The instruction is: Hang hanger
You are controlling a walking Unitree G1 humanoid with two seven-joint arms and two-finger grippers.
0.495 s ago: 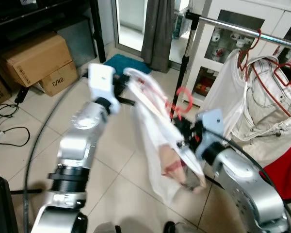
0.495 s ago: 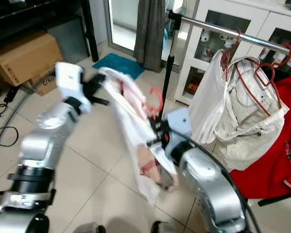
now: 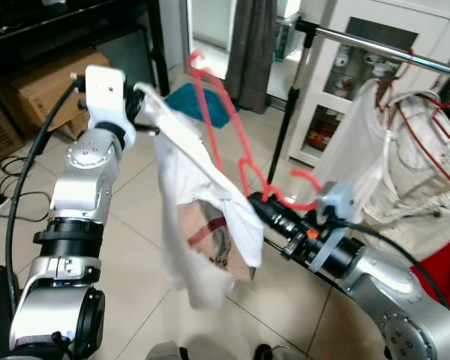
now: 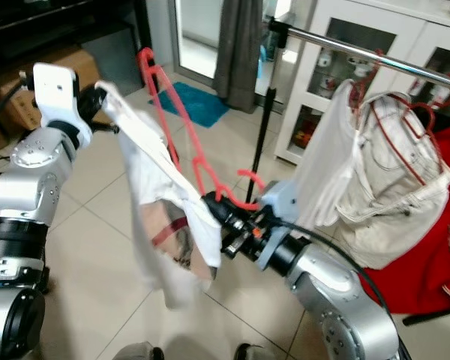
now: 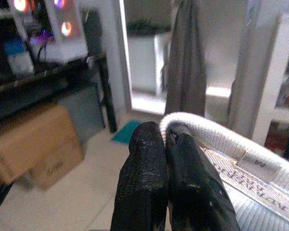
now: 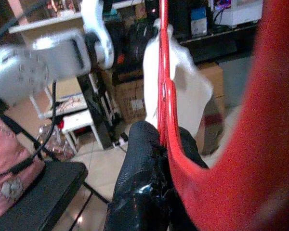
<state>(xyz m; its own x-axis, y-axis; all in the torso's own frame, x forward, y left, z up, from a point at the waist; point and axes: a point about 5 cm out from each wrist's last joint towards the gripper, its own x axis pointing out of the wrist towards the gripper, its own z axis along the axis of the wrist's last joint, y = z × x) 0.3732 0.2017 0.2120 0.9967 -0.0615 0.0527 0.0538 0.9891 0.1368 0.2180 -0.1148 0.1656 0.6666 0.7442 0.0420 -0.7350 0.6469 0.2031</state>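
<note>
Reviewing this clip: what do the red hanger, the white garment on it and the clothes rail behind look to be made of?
Red hanger: thin rod with a smooth, slightly glossy coat, probably coated wire or plastic. White garment: soft knit cloth, likely cotton, with a ribbed collar and sewn label in the left wrist view. Clothes rail: shiny metal bar, chrome-like glare, on a black upright.

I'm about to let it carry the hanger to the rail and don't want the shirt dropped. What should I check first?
1. Right claw shut on the red hanger: ok.
2. Left claw pinching the white shirt's collar: ok.
3. Shirt seated on both hanger shoulders: not ok, it hangs loose off the frame.
4. Hanger hook free and showing: ok.
5. Bare stretch on the rail left of the hung clothes: ok.
6. Hook turned the right way for the rail: cannot tell.
</note>
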